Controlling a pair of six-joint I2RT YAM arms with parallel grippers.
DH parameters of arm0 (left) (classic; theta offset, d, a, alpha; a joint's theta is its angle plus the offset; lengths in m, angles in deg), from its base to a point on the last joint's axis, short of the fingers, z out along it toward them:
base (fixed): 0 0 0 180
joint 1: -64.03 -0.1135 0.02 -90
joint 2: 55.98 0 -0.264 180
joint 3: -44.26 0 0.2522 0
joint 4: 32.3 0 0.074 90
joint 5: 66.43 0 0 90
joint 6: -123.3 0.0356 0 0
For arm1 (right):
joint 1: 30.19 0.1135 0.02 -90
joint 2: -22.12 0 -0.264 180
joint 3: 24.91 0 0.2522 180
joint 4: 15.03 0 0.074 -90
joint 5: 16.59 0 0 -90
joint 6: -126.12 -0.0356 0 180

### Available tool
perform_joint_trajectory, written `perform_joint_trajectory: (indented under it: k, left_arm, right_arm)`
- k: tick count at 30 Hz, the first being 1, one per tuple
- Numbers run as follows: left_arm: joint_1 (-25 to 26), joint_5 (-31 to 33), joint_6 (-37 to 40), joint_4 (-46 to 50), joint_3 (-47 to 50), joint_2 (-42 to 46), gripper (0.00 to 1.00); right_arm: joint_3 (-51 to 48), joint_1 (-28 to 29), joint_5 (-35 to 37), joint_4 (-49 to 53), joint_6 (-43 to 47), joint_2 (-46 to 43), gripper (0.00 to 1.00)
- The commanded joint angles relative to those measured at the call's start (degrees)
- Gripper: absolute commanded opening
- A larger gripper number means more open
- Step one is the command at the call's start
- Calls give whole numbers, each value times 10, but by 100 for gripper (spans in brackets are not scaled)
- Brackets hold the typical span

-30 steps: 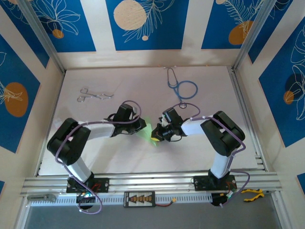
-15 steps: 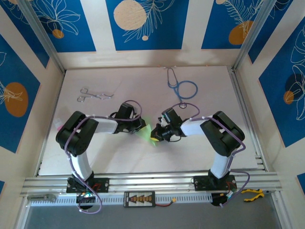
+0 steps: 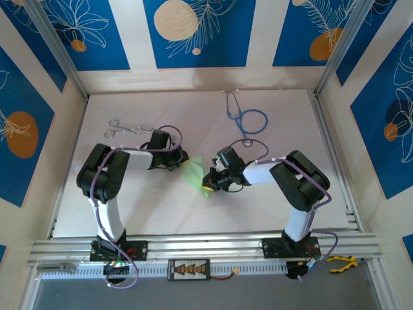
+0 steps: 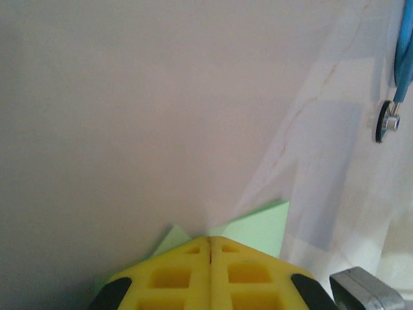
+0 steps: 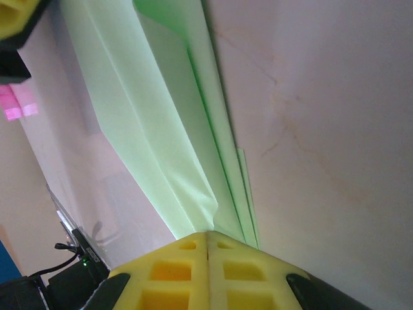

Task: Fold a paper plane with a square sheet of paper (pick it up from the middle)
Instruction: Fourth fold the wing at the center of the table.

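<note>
While both arms meet near the middle of the bench (image 3: 161,213), the green paper plane (image 3: 192,174) sits strung between them: left fingers (image 3: 179,163) are clamped fully shut on its edge at abt 10 o'clock, and right fingers (image 3: 208,183) are pinched tight on the end at abt 4 o'clock. On the left wrist cam a couple of green corners poke past the closed yellow tips, and on the right wrist cam long creased layers run off toward 11 o'clock. Fwiw the blue stethoscope (image 3: 248,119) lies well apart at the paper's 1 o'clock, w/ the metal forceps (image 3: 126,128) out at 10 o'clock.
</note>
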Motion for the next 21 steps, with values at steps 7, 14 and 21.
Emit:
perform_joint_trajectory:
  k: [7,14,21]
  left_arm:
    - [-38,42,57,68,-53,-26,6]
    - [-42,28,76,98,-83,2,7]
    - [-11,6,53,74,-35,77,9]
  right_arm:
    - [-16,8,11,88,0,28,0]
    - [-18,6,10,87,1,26,0]
    - [-17,4,12,86,2,23,0]
